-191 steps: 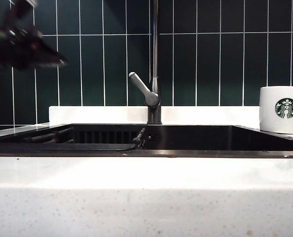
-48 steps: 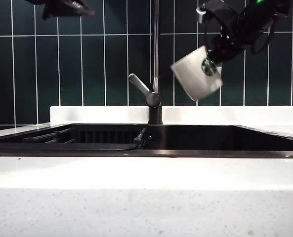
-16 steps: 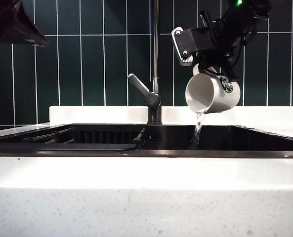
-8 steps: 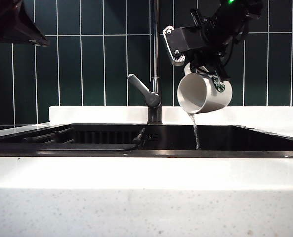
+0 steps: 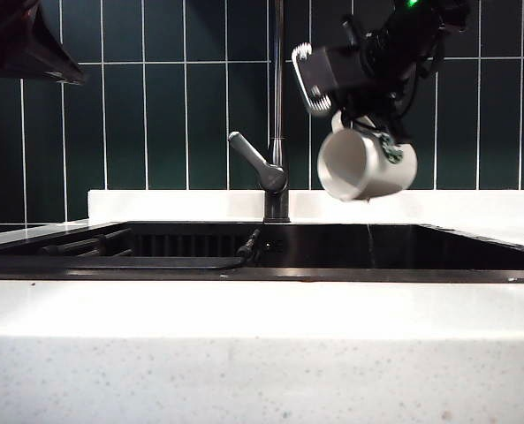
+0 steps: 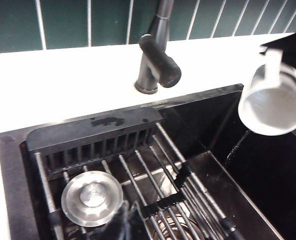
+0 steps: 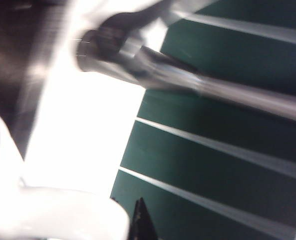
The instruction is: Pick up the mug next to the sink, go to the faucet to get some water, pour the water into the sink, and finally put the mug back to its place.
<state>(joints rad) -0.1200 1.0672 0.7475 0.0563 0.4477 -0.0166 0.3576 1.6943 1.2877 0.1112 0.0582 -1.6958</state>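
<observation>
The white mug (image 5: 368, 165) hangs tipped on its side over the sink (image 5: 262, 274), right of the faucet (image 5: 277, 132), its mouth facing the camera and slightly down. My right gripper (image 5: 360, 119) is shut on it from above. Only a thin trickle of water (image 5: 368, 231) falls from its rim into the basin. The left wrist view shows the mug (image 6: 271, 102), the water (image 6: 236, 149) and the faucet (image 6: 155, 55). In the right wrist view the mug (image 7: 53, 215) lies against a dark fingertip (image 7: 140, 220). My left gripper (image 5: 23, 40) hovers high at the far left, shut and empty.
A barred drain rack (image 6: 187, 185) and a round metal drain stopper (image 6: 93, 197) lie in the sink. A dark rim (image 5: 244, 252) runs along the basin's front. White speckled countertop (image 5: 262, 353) surrounds the sink, with a dark green tiled wall (image 5: 155, 115) behind.
The mug has shifted a little to the left with my right gripper. The stream from it has thinned from a full pour to a trickle. My left arm has stayed still.
</observation>
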